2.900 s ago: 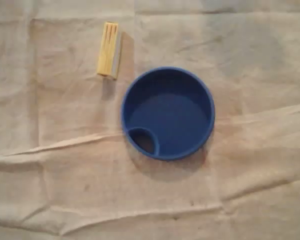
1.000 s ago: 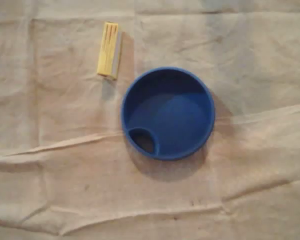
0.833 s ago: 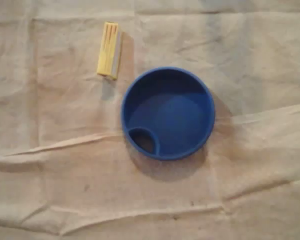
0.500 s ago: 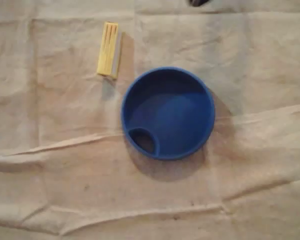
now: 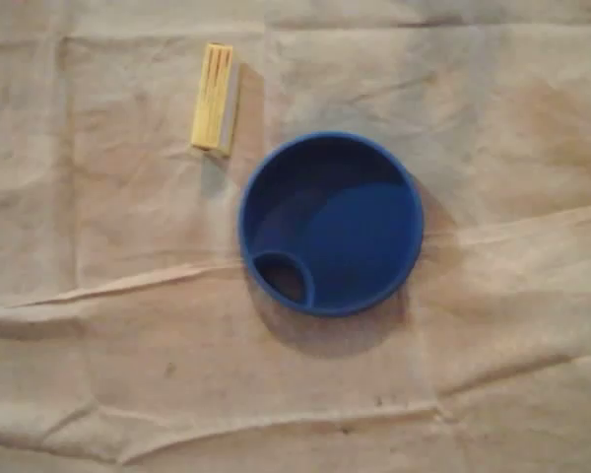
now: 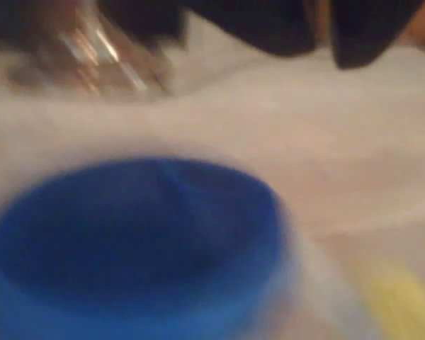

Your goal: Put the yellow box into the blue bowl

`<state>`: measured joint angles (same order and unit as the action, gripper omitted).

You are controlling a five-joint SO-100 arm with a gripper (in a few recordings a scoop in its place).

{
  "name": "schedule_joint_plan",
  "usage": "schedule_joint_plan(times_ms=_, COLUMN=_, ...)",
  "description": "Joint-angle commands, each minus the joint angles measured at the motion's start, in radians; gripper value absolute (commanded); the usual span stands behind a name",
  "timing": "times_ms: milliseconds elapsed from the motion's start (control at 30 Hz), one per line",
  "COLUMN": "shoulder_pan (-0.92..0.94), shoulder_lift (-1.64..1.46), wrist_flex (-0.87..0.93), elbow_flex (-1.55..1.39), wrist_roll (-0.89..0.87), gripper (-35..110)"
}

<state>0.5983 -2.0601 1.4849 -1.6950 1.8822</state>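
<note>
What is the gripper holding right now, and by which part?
Nothing, as far as the pictures show: the yellow box lies free on the cloth, up and left of the blue bowl in the overhead view.

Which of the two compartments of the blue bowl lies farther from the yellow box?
The small round compartment at the blue bowl's lower-left rim in the overhead view; the large compartment takes the side facing the yellow box.

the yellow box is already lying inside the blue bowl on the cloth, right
Not quite. The yellow box is not inside the blue bowl. The overhead view shows it lying on the cloth outside the bowl, up and to the left of the rim, with a small gap between them. The bowl holds nothing.
</note>
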Motion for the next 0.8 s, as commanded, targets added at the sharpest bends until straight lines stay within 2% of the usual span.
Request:
schedule_joint_plan(times_ms=0, shoulder_pan=0.063, shoulder_lift=0.044, wrist_flex=-0.034, elbow_flex=0.058, wrist_roll=0.017, gripper=0)
schedule_joint_plan(times_ms=467, shoulder_pan=0.218, shoulder_lift=0.187, wrist_flex=-0.212, elbow_flex=0.06, wrist_roll=0.021, gripper=0)
schedule_joint_plan(times_ms=767, shoulder_pan=0.293, shoulder_lift=0.336, wrist_flex=-0.337, elbow_flex=0.097, wrist_roll=0.144, gripper=0)
